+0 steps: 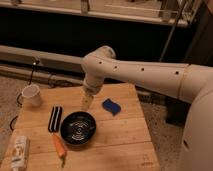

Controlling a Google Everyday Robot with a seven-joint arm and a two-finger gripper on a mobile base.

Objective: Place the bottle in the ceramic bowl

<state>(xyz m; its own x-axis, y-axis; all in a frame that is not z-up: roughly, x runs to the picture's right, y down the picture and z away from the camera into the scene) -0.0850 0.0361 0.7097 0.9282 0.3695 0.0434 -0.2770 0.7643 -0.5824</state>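
Observation:
The bottle (pixel 19 152) is small, white and tube-like with a pale label. It lies flat at the front left corner of the wooden table (pixel 120 140). The ceramic bowl (pixel 78 128) is round, glossy black with rings inside, and sits at the middle of the table. My gripper (pixel 86 103) hangs from the white arm above the table, just behind the bowl and well right of the bottle. It holds nothing that I can see.
A white mug (pixel 31 94) stands at the table's back left corner. A black ridged object (pixel 54 119) lies left of the bowl. An orange carrot-shaped item (pixel 60 146) lies in front of it. A blue sponge (pixel 112 106) lies right of the gripper.

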